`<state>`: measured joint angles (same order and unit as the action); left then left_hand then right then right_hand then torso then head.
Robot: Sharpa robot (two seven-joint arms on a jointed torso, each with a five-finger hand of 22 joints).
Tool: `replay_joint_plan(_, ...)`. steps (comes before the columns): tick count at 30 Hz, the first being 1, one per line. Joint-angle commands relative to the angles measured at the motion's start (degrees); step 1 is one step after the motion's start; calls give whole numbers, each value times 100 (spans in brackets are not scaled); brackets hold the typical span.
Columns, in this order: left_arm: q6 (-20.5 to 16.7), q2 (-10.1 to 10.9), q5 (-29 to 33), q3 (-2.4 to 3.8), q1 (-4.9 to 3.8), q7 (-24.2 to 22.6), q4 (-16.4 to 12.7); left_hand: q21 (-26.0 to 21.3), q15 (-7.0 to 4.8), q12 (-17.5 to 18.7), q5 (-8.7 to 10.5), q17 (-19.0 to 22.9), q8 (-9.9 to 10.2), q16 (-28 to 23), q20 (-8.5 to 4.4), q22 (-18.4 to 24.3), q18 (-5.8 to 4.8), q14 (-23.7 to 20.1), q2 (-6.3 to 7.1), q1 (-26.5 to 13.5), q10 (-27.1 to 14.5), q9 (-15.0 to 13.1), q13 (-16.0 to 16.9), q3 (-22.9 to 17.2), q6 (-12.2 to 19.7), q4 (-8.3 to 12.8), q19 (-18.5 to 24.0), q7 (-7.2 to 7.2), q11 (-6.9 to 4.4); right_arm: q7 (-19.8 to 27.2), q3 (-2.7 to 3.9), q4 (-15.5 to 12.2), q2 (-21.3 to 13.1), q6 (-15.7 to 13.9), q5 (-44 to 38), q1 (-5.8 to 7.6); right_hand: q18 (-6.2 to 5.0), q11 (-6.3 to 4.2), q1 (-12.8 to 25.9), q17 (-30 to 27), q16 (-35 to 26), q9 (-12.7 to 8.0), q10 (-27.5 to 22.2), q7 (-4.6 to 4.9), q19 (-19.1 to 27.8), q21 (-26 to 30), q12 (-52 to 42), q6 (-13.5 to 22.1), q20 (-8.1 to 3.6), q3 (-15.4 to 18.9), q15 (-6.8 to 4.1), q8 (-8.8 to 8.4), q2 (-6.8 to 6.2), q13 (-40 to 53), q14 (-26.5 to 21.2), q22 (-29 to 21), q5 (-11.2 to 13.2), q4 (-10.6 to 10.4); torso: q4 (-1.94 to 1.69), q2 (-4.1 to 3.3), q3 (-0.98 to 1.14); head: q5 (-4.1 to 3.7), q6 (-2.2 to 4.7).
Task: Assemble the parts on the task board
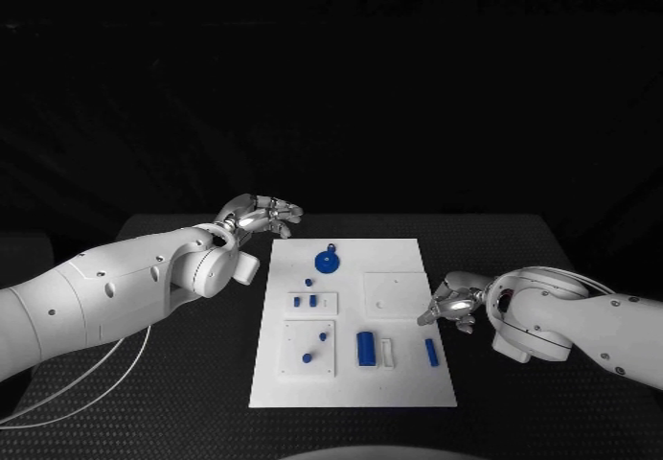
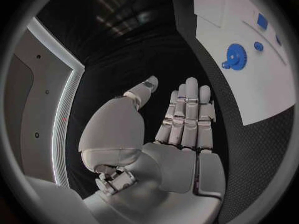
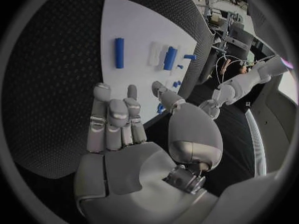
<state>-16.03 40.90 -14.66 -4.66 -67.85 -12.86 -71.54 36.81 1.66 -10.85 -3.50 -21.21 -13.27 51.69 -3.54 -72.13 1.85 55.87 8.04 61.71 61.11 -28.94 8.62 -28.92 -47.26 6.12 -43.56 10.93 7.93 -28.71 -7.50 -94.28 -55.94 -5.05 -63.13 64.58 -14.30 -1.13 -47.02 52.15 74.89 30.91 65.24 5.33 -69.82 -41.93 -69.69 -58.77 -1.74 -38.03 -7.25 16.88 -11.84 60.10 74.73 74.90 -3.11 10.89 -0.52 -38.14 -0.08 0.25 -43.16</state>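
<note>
The white task board [image 1: 403, 383] lies in the middle of the table. A blue gear [image 1: 328, 261] sits near its far end, a small blue piece [image 1: 304, 302] behind a pair of blue pegs [image 1: 315, 347]. A blue cylinder [image 1: 365, 348], a white piece [image 1: 388, 352] and a blue bar [image 1: 431, 352] lie nearer me. My left hand [image 1: 262, 216] hovers off the board's far left corner, fingers straight and holding nothing [image 2: 184, 119]; the gear [image 2: 235, 56] lies to their right. My right hand [image 1: 453, 302] is at the board's right edge, fingers loosely bent and holding nothing [image 3: 118, 119], near the bar [image 3: 119, 53] and cylinder [image 3: 169, 57].
A raised white square plate [image 1: 391, 292] on the board lies just left of my right hand. A thin white cable [image 1: 83, 383] loops over the table under my left arm. Dark table surface surrounds the board.
</note>
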Motion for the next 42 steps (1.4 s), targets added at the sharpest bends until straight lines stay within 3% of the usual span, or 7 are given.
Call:
replay_joint_plan(1,92,-4,23,2,-5,-39,-14,-35,38,-40,27,-9,-15,-32,-7,-8,59,-3,1,-49,-28,5,-7,-10,43,-39,-33,-2,12,-266,-35,-54,-73,329,-366,-5,-70,-1,-33,8,-7,14,51,-10,-30,-5,-38,-16,2,19,7,44,-5,6,25,100,23,12,6,-4,2,-43,0)
replay_joint_plan(7,95,0,23,2,-5,-49,-24,-36,38,-41,27,-10,-17,-33,-7,-9,59,-3,1,-50,-26,5,-8,-9,42,-42,-33,-3,11,-391,-136,-141,-140,362,-488,-103,-70,-18,22,20,-3,59,47,-29,-26,-6,-40,-63,5,44,-7,86,-30,13,19,101,28,-40,4,-2,1,-87,-17)
replay_joint_plan(14,102,2,23,2,-4,-49,-34,-37,37,-43,28,-12,-18,-34,-7,-11,59,-4,3,-52,-25,5,-8,-7,42,-46,-33,-3,11,-462,-153,-126,-60,289,-792,-312,-70,-38,62,28,-2,103,47,-49,-23,-8,-39,-96,2,50,-24,122,-62,17,14,102,31,-95,-12,-2,-5,-135,-14)
replay_joint_plan(27,109,19,23,2,-4,-47,-41,-41,37,-46,28,-17,-20,-37,-8,-16,59,-5,5,-53,-24,6,-10,-5,43,-53,-32,-4,10,-499,-173,-44,144,255,-1274,-484,-70,-57,102,33,-6,141,50,-69,-15,-7,-33,-125,-3,46,-42,149,-53,18,9,101,30,-156,-16,-1,-13,-151,-45)
replay_joint_plan(36,120,32,23,2,-4,-41,-45,-43,37,-47,28,-19,-21,-38,-8,-18,59,-5,3,-54,-25,6,-12,-5,44,-57,-32,-4,10,-540,-192,42,418,191,-2431,-704,-70,-72,-25,42,-10,180,56,-84,11,-14,-24,-129,-13,29,-56,159,172,21,3,109,31,-4,-20,1,-15,-148,-52)
replay_joint_plan(42,123,39,23,2,-3,-35,-50,-44,37,-48,28,-20,-21,-39,-8,-19,58,-6,1,-56,-25,7,-12,-3,45,-61,-32,-3,10,-521,-197,92,583,170,-2671,-796,-70,-74,-131,43,-15,196,66,-86,16,-16,-16,-141,-7,-67,-55,161,254,18,5,106,31,71,-21,-1,-16,-136,-57)
